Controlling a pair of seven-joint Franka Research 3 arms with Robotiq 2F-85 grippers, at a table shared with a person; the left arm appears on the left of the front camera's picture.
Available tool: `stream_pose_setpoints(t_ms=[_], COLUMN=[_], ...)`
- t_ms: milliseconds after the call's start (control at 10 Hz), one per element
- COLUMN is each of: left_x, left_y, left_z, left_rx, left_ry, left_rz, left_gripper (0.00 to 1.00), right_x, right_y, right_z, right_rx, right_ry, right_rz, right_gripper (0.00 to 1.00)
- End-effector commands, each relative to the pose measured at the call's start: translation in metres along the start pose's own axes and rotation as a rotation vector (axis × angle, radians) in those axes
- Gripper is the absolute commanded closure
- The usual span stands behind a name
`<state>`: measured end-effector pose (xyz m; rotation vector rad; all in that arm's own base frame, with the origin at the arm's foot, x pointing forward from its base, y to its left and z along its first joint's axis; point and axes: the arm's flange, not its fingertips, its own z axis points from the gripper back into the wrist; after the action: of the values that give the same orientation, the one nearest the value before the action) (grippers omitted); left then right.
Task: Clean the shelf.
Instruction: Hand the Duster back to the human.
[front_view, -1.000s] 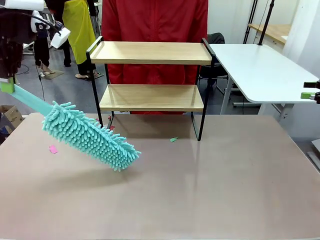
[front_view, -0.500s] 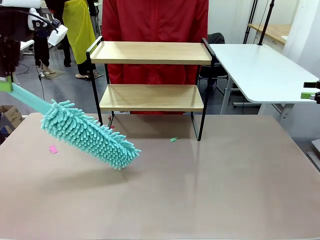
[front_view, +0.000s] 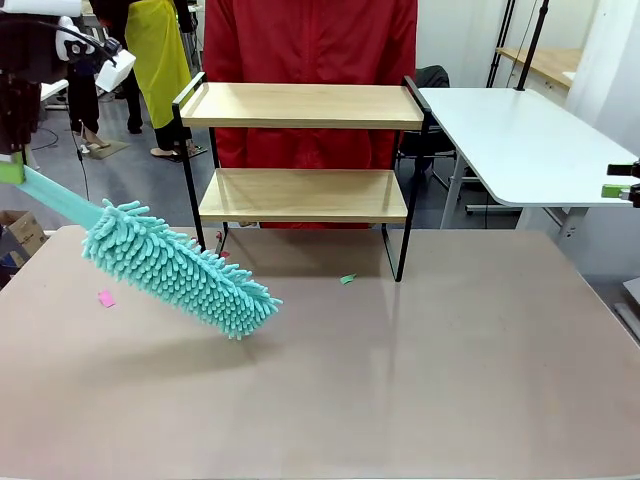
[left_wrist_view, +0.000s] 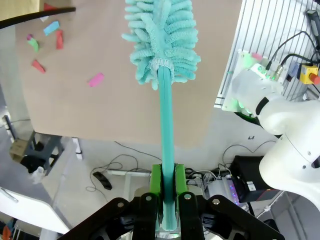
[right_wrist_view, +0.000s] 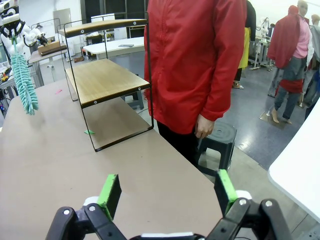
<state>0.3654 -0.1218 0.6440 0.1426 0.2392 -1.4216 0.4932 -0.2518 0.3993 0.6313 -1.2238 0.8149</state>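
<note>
The shelf (front_view: 300, 106) stands at the table's far side, two light wooden boards on a black frame; it also appears in the right wrist view (right_wrist_view: 106, 80). My left gripper (front_view: 12, 170) hangs at the upper left, shut on the teal handle of a fluffy teal duster (front_view: 180, 270). The duster head slants down to the right, just above the table, left of and in front of the shelf. In the left wrist view the green pads (left_wrist_view: 156, 182) clamp the duster handle (left_wrist_view: 167, 130). My right gripper (right_wrist_view: 167, 192) stands open and holds nothing, off the table's right edge (front_view: 620, 190).
A person in a red jacket (front_view: 310, 40) stands behind the shelf. Small paper scraps lie on the table: a pink one (front_view: 106, 298) at the left, a green one (front_view: 347, 279) near the shelf's right foot. A white table (front_view: 520, 140) sits at the back right.
The left arm and duster rose very slightly a second ago and have held still since. The right gripper has not moved.
</note>
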Motion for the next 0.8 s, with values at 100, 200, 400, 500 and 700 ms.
stream_pose_setpoints(t_ms=[100, 200, 400, 500, 700], left_x=[-0.014, -0.008, 0.003, 0.013, 0.031], left_y=[-0.007, -0.006, -0.004, -0.004, 0.007], left_z=[0.007, 0.000, -0.024, -0.040, -0.060], left_rx=[0.023, 0.045, 0.056, 0.065, 0.075], left_ry=[-0.213, -0.278, -0.422, -0.515, -0.674], left_rz=[-0.108, -0.155, -0.210, -0.216, -0.289], left_gripper=[0.87, 0.87, 0.87, 0.87, 0.87], right_x=[0.045, 0.063, 0.089, 0.100, 0.115], right_y=[0.014, 0.021, 0.039, 0.050, 0.069], right_z=[-0.019, -0.030, -0.052, -0.065, -0.091], right_rx=[0.120, 0.165, 0.275, 0.327, 0.394], right_ry=[-0.041, -0.061, -0.109, -0.154, -0.227], right_rz=[0.019, 0.027, 0.025, 0.014, -0.010], right_gripper=[0.00, 0.00, 0.00, 0.00, 0.00])
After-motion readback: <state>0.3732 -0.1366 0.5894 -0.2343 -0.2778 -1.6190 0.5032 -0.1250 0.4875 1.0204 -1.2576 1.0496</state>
